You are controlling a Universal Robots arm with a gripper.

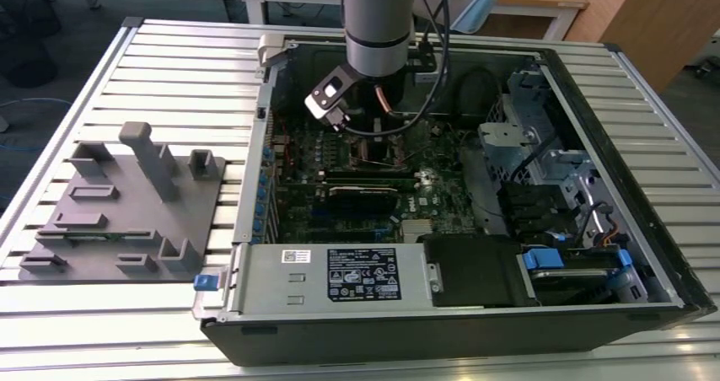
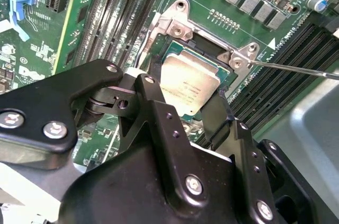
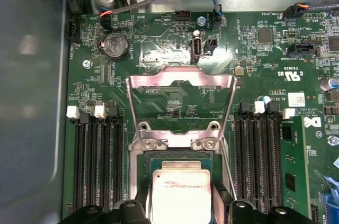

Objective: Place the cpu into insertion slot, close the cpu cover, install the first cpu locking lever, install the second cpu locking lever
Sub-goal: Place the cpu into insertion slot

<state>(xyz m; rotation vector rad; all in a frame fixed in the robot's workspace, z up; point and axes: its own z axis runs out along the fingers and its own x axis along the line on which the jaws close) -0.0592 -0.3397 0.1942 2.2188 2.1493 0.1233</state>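
2 fingers (image 2: 154,108) appear clamped on the cpu (image 2: 186,82), which is held at the insertion slot (image 2: 175,23), with the cpu cover (image 3: 181,80) swung open. If the cpu is seated tilted or off-square, socket pins could be bent.

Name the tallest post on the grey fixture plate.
The flat-topped post toward the far side of the plate in the exterior view. It stands well above the shorter blocks on either side of it.

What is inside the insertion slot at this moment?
The cpu, silver top up, lies in the insertion slot. The contacts beneath it are covered. The cpu cover stands open.
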